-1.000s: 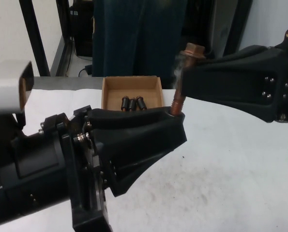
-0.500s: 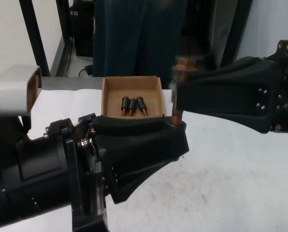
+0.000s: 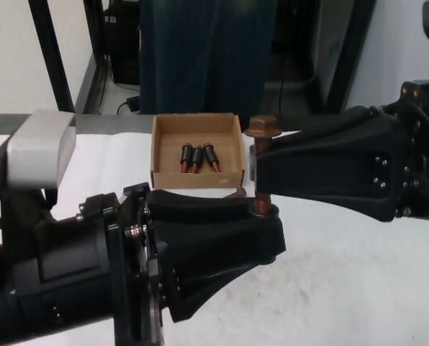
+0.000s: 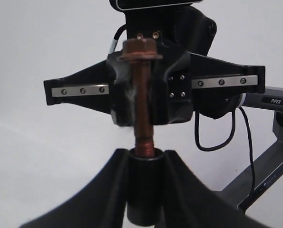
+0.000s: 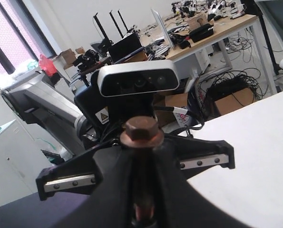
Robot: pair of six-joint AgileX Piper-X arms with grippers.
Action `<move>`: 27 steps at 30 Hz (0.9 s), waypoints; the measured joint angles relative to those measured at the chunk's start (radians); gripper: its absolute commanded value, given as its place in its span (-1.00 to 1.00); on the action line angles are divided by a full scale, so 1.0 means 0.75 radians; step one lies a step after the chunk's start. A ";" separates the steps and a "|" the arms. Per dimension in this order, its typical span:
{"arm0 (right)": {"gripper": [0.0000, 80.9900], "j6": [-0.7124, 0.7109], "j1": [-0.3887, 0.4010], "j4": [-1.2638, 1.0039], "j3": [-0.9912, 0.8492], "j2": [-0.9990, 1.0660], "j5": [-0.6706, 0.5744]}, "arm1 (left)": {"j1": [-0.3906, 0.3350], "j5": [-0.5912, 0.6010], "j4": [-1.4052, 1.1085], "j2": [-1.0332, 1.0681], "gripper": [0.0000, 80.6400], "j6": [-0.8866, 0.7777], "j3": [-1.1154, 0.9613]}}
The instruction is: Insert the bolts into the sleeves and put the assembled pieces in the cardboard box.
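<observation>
The right arm's fingers (image 4: 172, 95) are seen clamped on the upright bolt (image 4: 142, 104), head up, its threaded tip seated in the mouth of the sleeve (image 4: 142, 185). The sleeve is gripped directly below by the left arm's fingers (image 4: 179, 194), so a straight downward push is judged needed, and the cardboard box (image 3: 162, 144) lies beyond on the tabletop (image 3: 344, 274).

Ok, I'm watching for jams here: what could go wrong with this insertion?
Only the tip of the bolt sits in the sleeve, so a slight tilt could jam it on the rim. The right jaws grip the shank close above the left jaws; pushing down may make them collide before the bolt seats.
</observation>
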 measured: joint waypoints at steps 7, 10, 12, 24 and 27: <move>-1.00 -0.049 0.003 0.013 0.000 0.000 0.010 | 0.092 0.030 -0.027 -0.004 -0.98 0.011 -0.003; -1.00 -0.086 0.003 0.015 0.000 0.006 0.039 | 0.127 0.058 -0.031 -0.004 -0.98 0.011 -0.004; -1.00 -0.106 0.003 0.015 0.000 0.007 0.051 | 0.141 0.077 -0.031 -0.004 -0.98 0.011 -0.004; 0.04 -0.136 0.014 0.049 0.004 0.007 0.060 | 0.167 0.062 -0.070 -0.004 -0.98 0.042 -0.013; 0.04 -0.136 0.026 0.080 0.011 0.007 0.043 | 0.171 0.044 -0.087 -0.011 -0.98 0.042 -0.022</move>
